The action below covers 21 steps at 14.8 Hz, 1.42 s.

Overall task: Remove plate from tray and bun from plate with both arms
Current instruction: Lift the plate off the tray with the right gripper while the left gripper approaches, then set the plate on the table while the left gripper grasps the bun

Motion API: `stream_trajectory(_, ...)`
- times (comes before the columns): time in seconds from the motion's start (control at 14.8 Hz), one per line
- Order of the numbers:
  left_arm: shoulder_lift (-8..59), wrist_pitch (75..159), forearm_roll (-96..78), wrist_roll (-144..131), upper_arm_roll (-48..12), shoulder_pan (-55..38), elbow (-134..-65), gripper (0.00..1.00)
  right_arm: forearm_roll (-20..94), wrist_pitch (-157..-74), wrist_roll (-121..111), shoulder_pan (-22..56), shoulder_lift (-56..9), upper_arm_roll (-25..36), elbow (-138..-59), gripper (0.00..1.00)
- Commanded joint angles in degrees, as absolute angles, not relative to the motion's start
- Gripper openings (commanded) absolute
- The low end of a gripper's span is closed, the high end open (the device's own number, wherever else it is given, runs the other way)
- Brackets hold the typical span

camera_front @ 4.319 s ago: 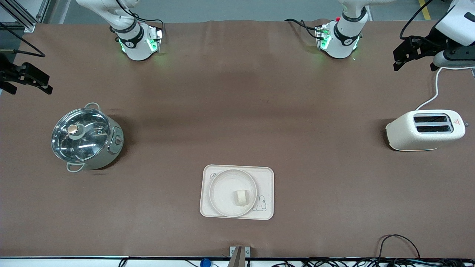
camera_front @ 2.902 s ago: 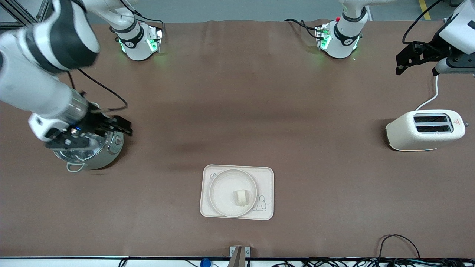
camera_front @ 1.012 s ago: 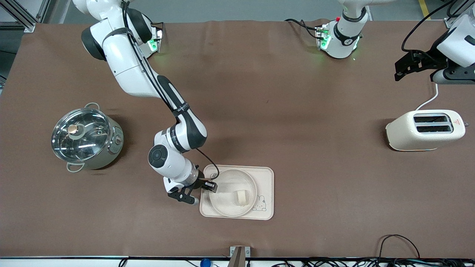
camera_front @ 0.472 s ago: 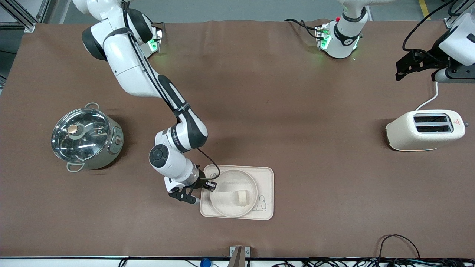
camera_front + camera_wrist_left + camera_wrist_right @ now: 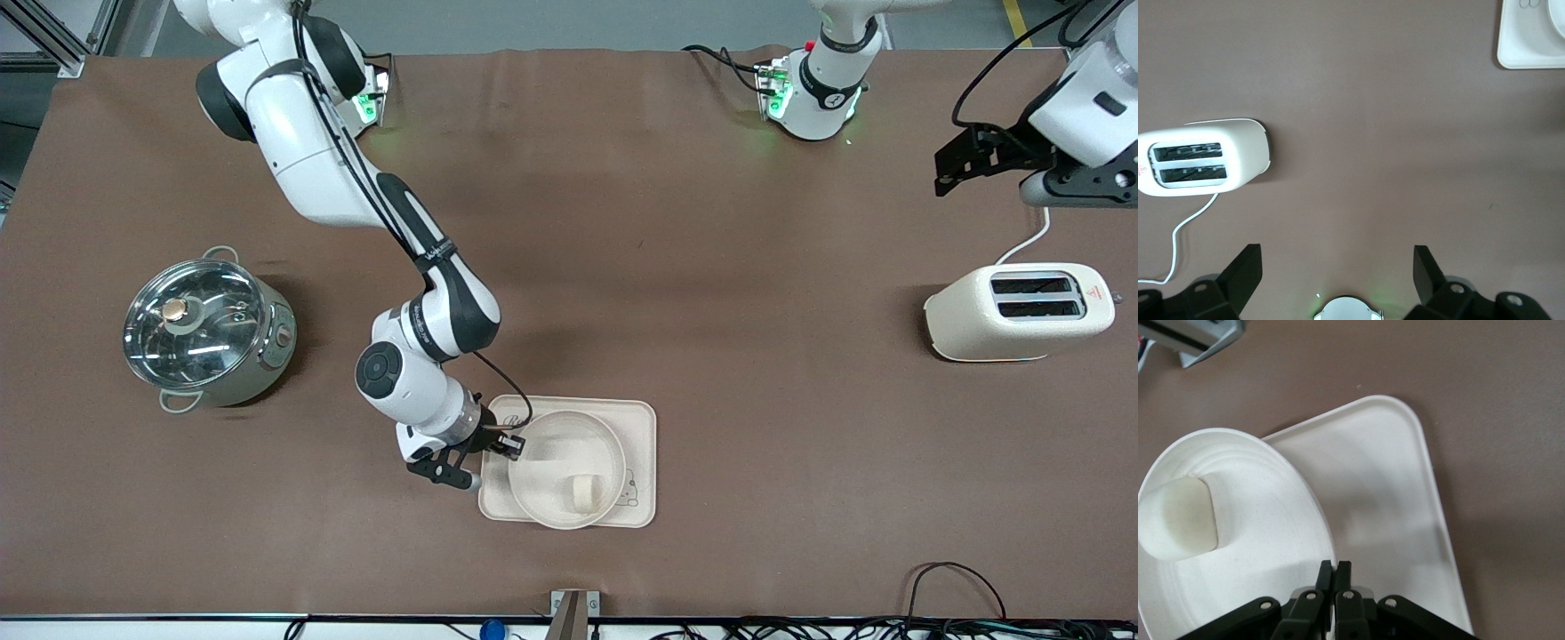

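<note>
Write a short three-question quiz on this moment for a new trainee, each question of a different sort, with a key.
1. True or false: the right gripper is shut on the rim of the plate, over the tray.
2. Multiple choice: the bun is
A. on the bare tray
B. on the plate
C. in the toaster
3. Fill in: the left gripper waits, fingers open, up over the table near the ______.

Key:
1. True; in the right wrist view the fingers pinch the rim.
2. B
3. toaster
</note>
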State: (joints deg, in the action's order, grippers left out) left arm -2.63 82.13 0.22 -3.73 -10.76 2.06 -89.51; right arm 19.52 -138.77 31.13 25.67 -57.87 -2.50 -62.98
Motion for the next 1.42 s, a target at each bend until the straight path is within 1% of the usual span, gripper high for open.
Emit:
stream_trajectory(0.0, -0.4, 83.3, -1.8, -3.8, -12.5, 2.0, -88.9, 1.00, 21.1, -138.3, 28.0, 26.2, -46.7, -4.3, -75.5, 0.00)
stream_trajectory(0.2, 2.4, 86.7, -2.1, -6.9, -16.6, 2.0, -89.8, 1.00, 21.1, -139.7, 27.9, 27.9, -33.3, -4.5, -92.1, 0.00)
stream_trajectory(0.34, 3.3, 91.7, -1.9, -13.4, -20.1, 1.9, -93.4, 1.00, 21.1, -141.0, 27.8, 28.1, -25.3, -4.6, -102.4, 0.00)
stream_trajectory(0.4, 3.7, 94.4, -1.8, -16.6, -21.9, 2.0, -95.7, 1.00, 21.1, -141.2, 27.8, 28.3, -22.5, -4.6, -106.2, 0.00)
stream_trajectory(0.54, 3.8, 100.5, -1.9, -21.4, -24.8, 2.0, -100.4, 1.00, 21.1, -146.0, 27.7, 29.4, -18.7, -4.7, -113.8, 0.00)
stream_trajectory(0.67, 5.3, 106.1, -1.9, -27.0, -27.8, 1.9, -103.5, 1.00, 21.1, -153.8, 27.2, 31.1, -18.7, -4.9, -118.4, 0.00)
stream_trajectory(0.74, 7.0, 107.3, -1.9, -30.3, -29.6, 1.9, -103.7, 1.00, 21.2, -158.2, 27.4, 32.2, -19.4, -5.0, -119.6, 0.00)
stream_trajectory(0.88, 10.7, 110.4, -1.3, -37.2, -32.6, 1.4, -104.1, 1.00, 21.4, -164.9, 27.9, 34.3, -23.4, -5.0, -120.1, 0.00)
stream_trajectory(1.08, 14.7, 118.8, 2.5, -46.6, -32.9, -2.4, -107.6, 1.00, 21.9, -169.2, 27.9, 35.3, -27.7, -5.1, -119.1, 0.00)
stream_trajectory(1.35, 20.8, 123.4, 7.5, -56.9, -32.9, -6.0, -107.9, 1.00, 21.9, -169.7, 27.8, 35.9, -29.3, -5.1, -119.0, 0.00)
